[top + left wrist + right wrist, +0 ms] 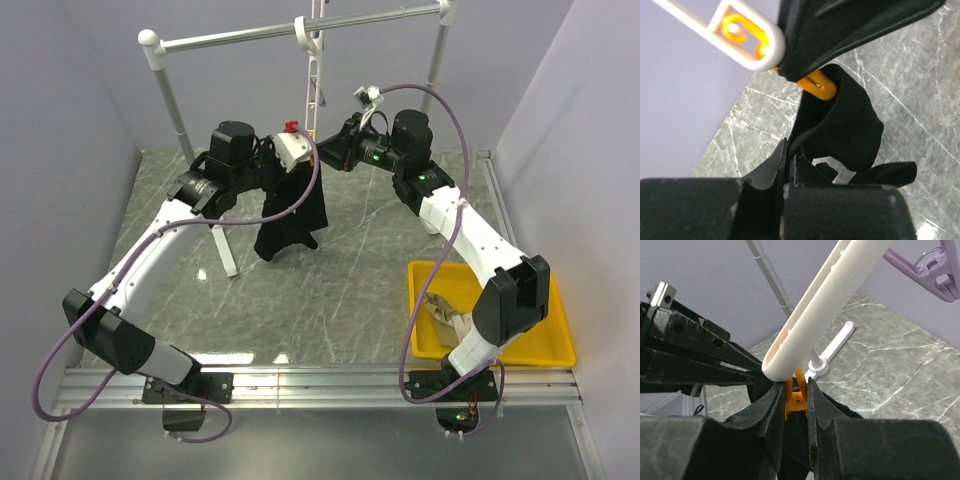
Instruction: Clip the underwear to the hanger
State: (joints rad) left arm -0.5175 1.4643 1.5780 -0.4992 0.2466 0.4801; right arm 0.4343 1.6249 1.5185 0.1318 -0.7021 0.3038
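The white hanger (312, 85) hangs by its hook from the rail, long body pointing down. The black underwear (290, 215) dangles below its lower end. My left gripper (298, 165) is shut on the underwear's top edge, the fabric pinched between its fingers in the left wrist view (790, 154). The underwear (845, 125) loops up to an orange clip (816, 84) under the hanger's end (747, 37). My right gripper (323, 152) is shut on the orange clip (799, 390) just below the hanger's rounded end (805, 335), its jaws squeezing the clip's sides.
The white metal rail frame (300, 30) spans the back, one foot (832, 347) on the marble table. A purple hanger (927, 267) hangs beside the white one. A yellow tray (548, 335) at front right holds a beige cloth (450, 318).
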